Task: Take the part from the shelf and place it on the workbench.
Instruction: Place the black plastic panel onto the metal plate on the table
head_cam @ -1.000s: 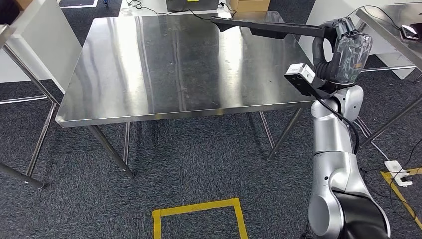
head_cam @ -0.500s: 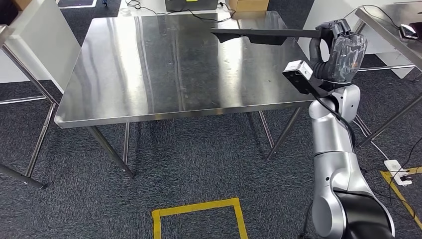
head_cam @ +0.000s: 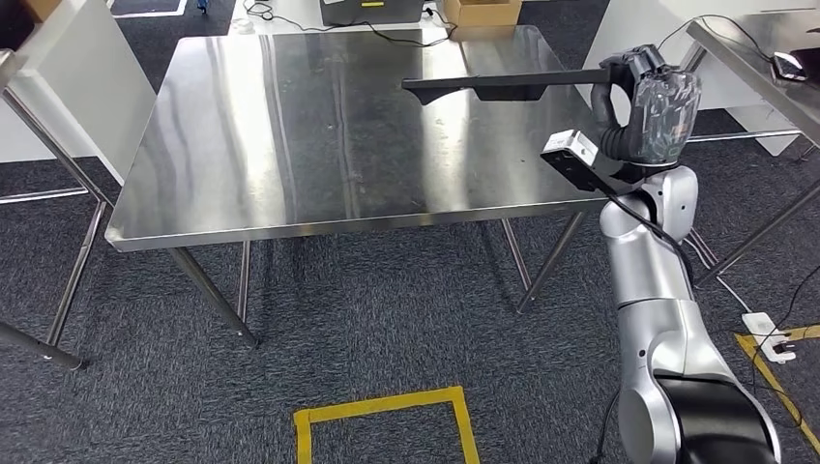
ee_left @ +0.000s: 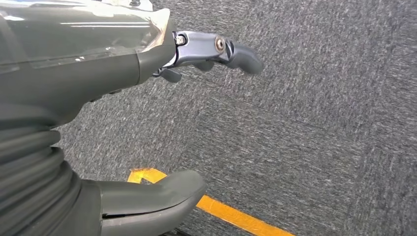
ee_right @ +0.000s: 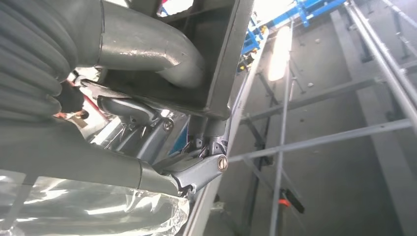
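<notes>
The part (head_cam: 503, 85) is a long, flat black piece. My right hand (head_cam: 650, 104) grips its right end and holds it level above the right half of the steel workbench (head_cam: 290, 126). In the right wrist view the thumb (ee_right: 152, 46) presses against the dark part (ee_right: 223, 54) while the darker fingers (ee_right: 196, 172) wrap its other side. My left hand (ee_left: 147, 123) hangs over the grey carpet, with the thumb (ee_left: 152, 199) and fingers (ee_left: 221, 49) apart and nothing between them.
A yellow tape square (head_cam: 387, 425) marks the carpet in front of the workbench. Another steel table (head_cam: 754, 48) stands at the far right and a frame table (head_cam: 48, 77) at the left. A cardboard box (head_cam: 482, 10) and cables lie beyond the bench. A power strip (head_cam: 769, 333) lies on the floor at right.
My right hand has carried the part lower and a little leftward over the workbench. The whole view has shifted slightly as well.
</notes>
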Robot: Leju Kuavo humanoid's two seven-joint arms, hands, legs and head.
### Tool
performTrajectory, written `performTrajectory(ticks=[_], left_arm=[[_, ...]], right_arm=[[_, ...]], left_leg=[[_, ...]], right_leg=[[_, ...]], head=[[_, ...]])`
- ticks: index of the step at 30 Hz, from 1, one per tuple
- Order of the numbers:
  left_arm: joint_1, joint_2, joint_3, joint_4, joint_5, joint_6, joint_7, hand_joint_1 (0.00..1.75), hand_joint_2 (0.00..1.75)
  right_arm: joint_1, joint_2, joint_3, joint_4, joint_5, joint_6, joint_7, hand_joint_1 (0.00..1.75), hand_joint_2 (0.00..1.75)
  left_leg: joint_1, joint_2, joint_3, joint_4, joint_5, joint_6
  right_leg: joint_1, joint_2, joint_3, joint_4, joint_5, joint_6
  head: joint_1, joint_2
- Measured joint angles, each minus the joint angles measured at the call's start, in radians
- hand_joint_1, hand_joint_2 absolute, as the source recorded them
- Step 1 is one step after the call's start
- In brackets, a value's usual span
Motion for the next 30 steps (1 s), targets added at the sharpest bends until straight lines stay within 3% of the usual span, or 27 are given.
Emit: performTrajectory(ticks=[2,3,4,6,7,8,9,12,14,17,18,19,21,23,25,27,29,30], left_arm=[[0.0,0.0,0.0,0.0,-0.001,0.0,0.002,0.0,1.75],[0.001,-0.001,0.0,0.0,-0.001,-0.001,0.003,0.0,1.75],[0.001,-0.002,0.0,0.0,-0.001,-0.001,0.004,0.0,1.75],[0.002,-0.003,0.0,0.0,-0.001,-0.002,0.005,0.0,1.75],[0.001,-0.002,0.0,0.0,-0.001,-0.002,0.006,0.0,1.75],[0.001,0.0,0.0,0.0,-0.001,-0.002,0.006,0.0,1.75],[0.001,0.001,0.0,0.0,-0.001,-0.002,0.006,0.0,1.75],[0.0,0.001,0.0,0.0,-0.001,-0.002,0.007,0.0,1.75],[-0.001,0.002,0.0,0.0,-0.001,-0.002,0.007,0.0,1.75],[0.002,0.002,0.0,0.0,-0.001,-0.002,0.007,0.0,1.75],[0.003,0.002,0.0,0.0,-0.001,-0.002,0.007,0.0,1.75],[0.004,0.002,0.0,0.0,-0.002,-0.002,0.007,0.0,1.75],[0.005,0.002,0.0,0.0,-0.005,-0.003,0.007,0.0,1.75],[0.004,0.003,0.0,0.001,-0.007,-0.003,0.007,0.0,1.75],[0.003,0.004,-0.001,0.002,-0.009,-0.004,0.007,0.0,1.75],[0.003,0.002,0.0,0.002,-0.01,-0.004,0.007,0.0,1.75],[0.003,0.001,0.0,0.002,-0.012,-0.006,0.007,0.0,1.75],[0.003,0.001,0.0,0.002,-0.012,-0.006,0.008,0.0,1.75]], right_arm=[[0.005,-0.004,0.002,0.0,0.0,0.0,0.003,1.75,1.75],[0.008,-0.006,0.004,0.001,0.0,0.0,0.004,1.75,1.75],[0.011,-0.007,0.007,0.001,0.0,0.0,0.005,1.75,1.75],[0.012,-0.01,0.014,0.001,0.0,0.0,0.007,1.75,1.75],[0.011,-0.01,0.017,0.002,0.0,0.0,0.007,1.75,1.75],[0.011,-0.01,0.019,0.003,-0.001,0.0,0.008,1.75,1.75],[0.012,-0.011,0.021,0.005,-0.001,0.0,0.009,1.75,1.75],[0.013,-0.012,0.026,0.005,-0.001,0.0,0.011,1.75,1.75],[0.011,-0.012,0.029,0.005,0.0,0.0,0.011,1.75,1.75],[0.011,-0.012,0.033,0.007,0.0,0.0,0.011,1.75,1.75],[0.012,-0.012,0.034,0.007,0.0,0.0,0.011,1.75,1.75],[0.013,-0.012,0.034,0.008,0.0,0.0,0.011,1.75,1.75],[0.014,-0.012,0.035,0.008,0.002,0.0,0.011,1.75,1.75],[0.014,-0.012,0.036,0.008,0.006,0.0,0.011,1.75,1.75],[0.016,-0.015,0.037,0.007,0.01,0.0,0.014,1.75,1.75],[0.022,-0.019,0.039,0.002,0.015,0.0,0.018,1.75,1.75],[0.026,-0.024,0.041,-0.003,0.019,0.0,0.021,1.75,1.75],[0.027,-0.026,0.042,-0.005,0.019,0.0,0.023,1.75,1.75]], left_leg=[[0.003,0.001,0.004,0.0,-0.004,-0.003],[0.005,0.001,0.006,0.0,-0.008,-0.008],[0.009,0.001,0.011,0.001,-0.012,-0.014],[0.018,0.002,0.024,0.003,-0.026,-0.031],[0.019,0.001,0.029,0.003,-0.034,-0.041],[0.018,0.001,0.033,0.003,-0.041,-0.05],[0.016,0.001,0.036,0.001,-0.046,-0.057],[0.021,0.004,0.046,0.002,-0.061,-0.07],[0.024,0.007,0.022,0.066,-0.089,-0.074],[0.019,0.006,-0.102,0.258,-0.148,-0.067],[0.016,0.006,-0.138,0.292,-0.144,-0.062],[0.013,0.005,-0.155,0.289,-0.117,-0.054],[0.0,0.001,-0.136,0.179,-0.015,-0.028],[-0.014,-0.003,-0.093,0.067,0.045,0.001],[-0.025,-0.004,-0.068,0.024,0.042,0.014],[-0.028,-0.004,-0.043,-0.004,0.04,0.017],[-0.023,-0.004,-0.013,-0.026,0.04,0.02],[-0.019,-0.004,-0.003,-0.032,0.038,0.019]], right_leg=[[-0.007,-0.001,-0.067,0.119,-0.035,0.004],[-0.012,-0.002,-0.083,0.141,-0.036,0.011],[-0.018,-0.004,-0.078,0.125,-0.022,0.021],[-0.032,-0.015,-0.015,-0.01,0.035,0.05],[-0.032,-0.018,0.021,-0.074,0.055,0.057],[-0.032,-0.019,0.045,-0.118,0.065,0.056],[-0.031,-0.018,0.055,-0.133,0.063,0.047],[-0.028,-0.007,0.064,-0.128,0.045,0.008],[-0.026,-0.004,0.082,-0.128,0.032,-0.013],[-0.011,-0.001,0.102,-0.129,0.012,-0.038],[-0.004,0.001,0.11,-0.128,0.005,-0.043],[0.002,0.004,0.121,-0.129,-0.003,-0.046],[0.011,0.007,0.147,-0.129,-0.022,-0.048],[0.017,0.008,0.166,-0.132,-0.039,-0.045],[0.016,0.009,0.172,-0.133,-0.041,-0.033],[0.014,0.008,0.169,-0.119,-0.032,-0.017],[0.012,0.003,0.138,-0.058,-0.032,-0.005],[0.009,0.001,0.105,-0.008,-0.043,-0.002]], head=[[0.001,0.0],[0.001,0.0],[0.001,0.0],[0.002,0.0],[0.004,0.0],[0.004,0.0],[0.004,0.0],[0.0,0.0],[-0.002,0.0],[-0.004,0.0],[-0.004,0.0],[-0.004,0.0],[-0.005,0.0],[-0.002,0.0],[-0.001,0.0],[-0.003,0.0],[-0.005,0.0],[-0.005,0.0]])
